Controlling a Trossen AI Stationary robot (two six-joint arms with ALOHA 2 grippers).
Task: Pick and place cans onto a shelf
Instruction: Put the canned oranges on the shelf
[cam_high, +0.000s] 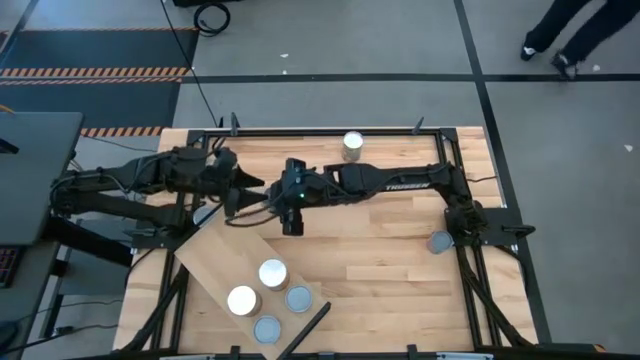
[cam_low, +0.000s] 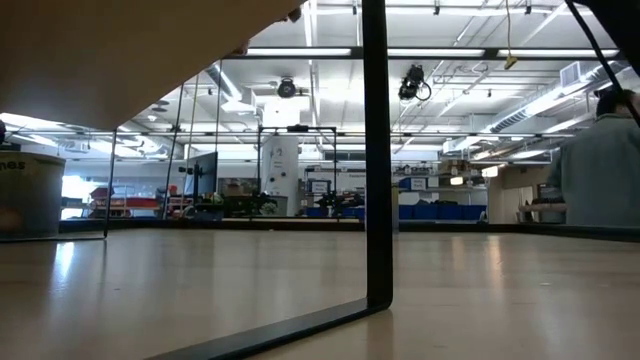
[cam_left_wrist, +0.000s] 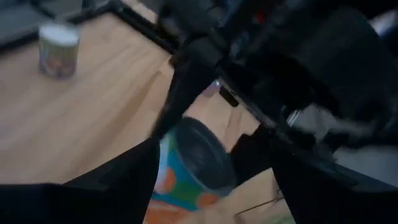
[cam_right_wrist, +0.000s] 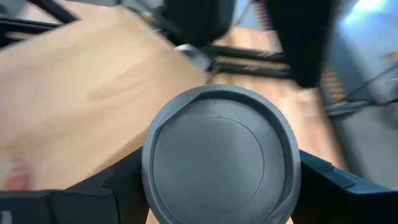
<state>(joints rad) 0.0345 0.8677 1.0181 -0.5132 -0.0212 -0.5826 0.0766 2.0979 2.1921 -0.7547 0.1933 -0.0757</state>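
My right gripper (cam_high: 290, 205) reaches across the table's middle and is shut on a can with a grey top (cam_right_wrist: 221, 155) and a teal and orange label (cam_left_wrist: 186, 174). My left gripper (cam_high: 240, 200) is open, facing it from the table's left. Its fingers (cam_left_wrist: 118, 180) stand wide on either side of the can, and I see no touch. The shelf (cam_high: 225, 260) lies slanting at the near left, a dark bar (cam_high: 312, 322) at its near end. Several cans stand on it, among them a white-topped can (cam_high: 273, 272) and a grey-blue can (cam_high: 298, 298). My right gripper pinches the can by its round side wall (cam_right_wrist: 148, 171), just below the top rim, one finger on each side. The can's top faces back toward the wrist, so the fingers come from the top end. In the left wrist view the can sits tilted.
One can (cam_high: 353, 145) stands near the table's far edge and shows in the left wrist view (cam_left_wrist: 59, 50). Another can (cam_high: 438, 242) stands by the right arm's base. Bare tabletop (cam_high: 390, 270) lies to the shelf's right. A person (cam_high: 560, 35) walks beyond the table.
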